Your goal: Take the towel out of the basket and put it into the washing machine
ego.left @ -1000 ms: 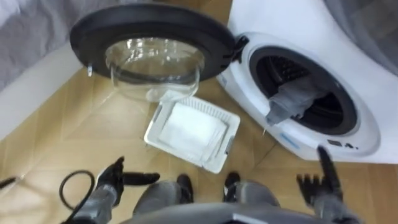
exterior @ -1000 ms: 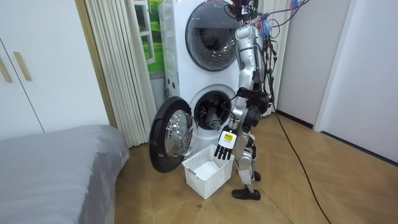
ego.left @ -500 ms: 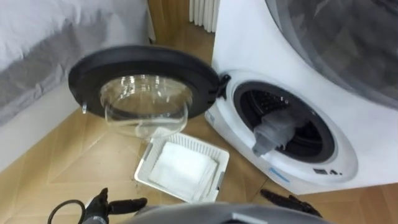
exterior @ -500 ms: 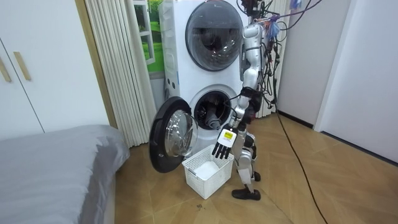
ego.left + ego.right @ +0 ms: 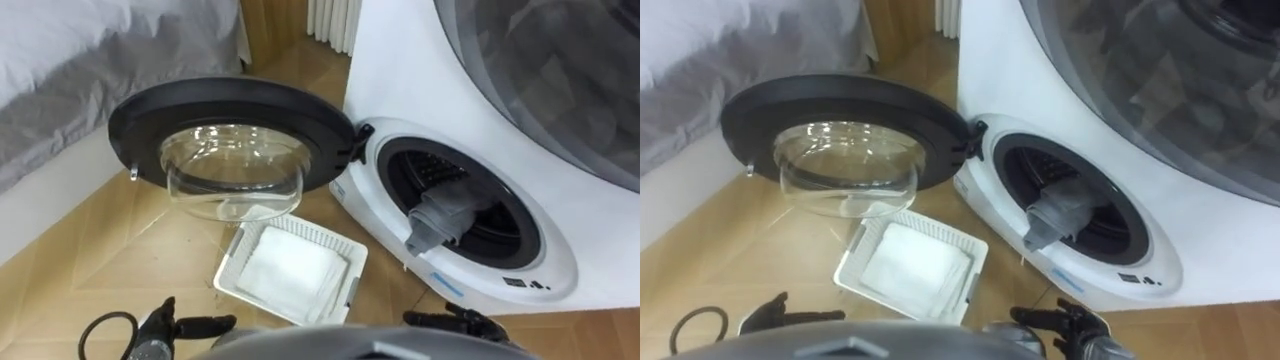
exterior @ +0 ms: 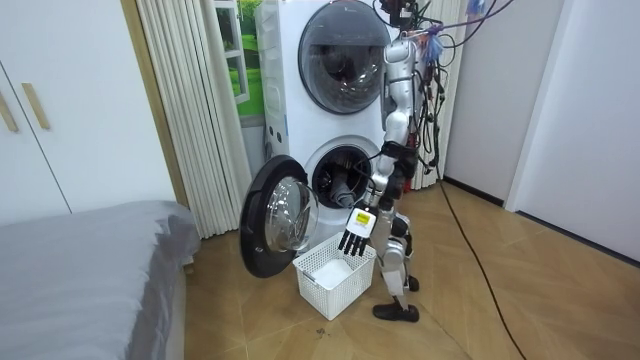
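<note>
The washing machine [image 5: 395, 90] stands with its round door [image 5: 230, 135] swung wide to the left. A grey towel [image 5: 440, 215] hangs out over the lower rim of the drum opening [image 5: 500, 235]. On the floor before the machine sits a white basket [image 5: 232, 262] holding a folded white towel [image 5: 290, 275]. My left hand [image 5: 165, 328] is low at the bottom left, fingers straight and holding nothing. My right hand [image 5: 455, 320] is at the bottom right below the drum, also open and apart from the grey towel. In the room view I stand upright beside the basket [image 6: 335, 282].
A bed with grey bedding [image 5: 90, 60] lies at the left, close to the open door. A second round-windowed machine [image 6: 345, 50] is stacked on top. A curtain [image 6: 190, 100] hangs left of the machines. Wooden floor [image 5: 90, 270] lies around the basket.
The eye view has swung up toward the machine, so both hands now sit at the picture's bottom edge. The grey towel, basket and door have not moved.
</note>
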Available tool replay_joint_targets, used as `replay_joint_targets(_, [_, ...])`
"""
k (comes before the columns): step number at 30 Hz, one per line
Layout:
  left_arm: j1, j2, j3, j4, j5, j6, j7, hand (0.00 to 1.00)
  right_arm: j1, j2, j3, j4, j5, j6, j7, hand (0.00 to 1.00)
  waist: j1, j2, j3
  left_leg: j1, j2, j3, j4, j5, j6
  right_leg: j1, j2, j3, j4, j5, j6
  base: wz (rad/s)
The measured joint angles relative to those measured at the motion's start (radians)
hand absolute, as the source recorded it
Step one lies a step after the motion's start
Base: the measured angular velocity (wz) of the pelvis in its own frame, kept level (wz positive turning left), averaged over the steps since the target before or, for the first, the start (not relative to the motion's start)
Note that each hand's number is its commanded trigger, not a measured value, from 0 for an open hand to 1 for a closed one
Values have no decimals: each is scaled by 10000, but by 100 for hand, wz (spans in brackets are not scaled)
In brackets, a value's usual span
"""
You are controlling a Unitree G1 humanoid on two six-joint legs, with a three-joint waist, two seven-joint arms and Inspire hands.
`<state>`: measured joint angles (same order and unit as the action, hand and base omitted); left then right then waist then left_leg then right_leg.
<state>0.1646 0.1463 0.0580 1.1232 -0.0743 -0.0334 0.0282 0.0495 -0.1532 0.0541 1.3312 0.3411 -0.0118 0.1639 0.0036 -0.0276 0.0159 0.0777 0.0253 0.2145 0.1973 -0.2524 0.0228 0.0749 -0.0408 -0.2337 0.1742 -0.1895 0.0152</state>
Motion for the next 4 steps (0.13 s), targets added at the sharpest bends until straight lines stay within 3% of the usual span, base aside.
replay_joint_targets(4, [-6, -16, 173, 1, 110, 92, -33, 0, -23, 9, 1, -36, -214, 139, 11, 0, 28, -39, -20, 49, -12, -3, -96, 0, 0, 74, 20, 89, -71, 10, 16, 0])
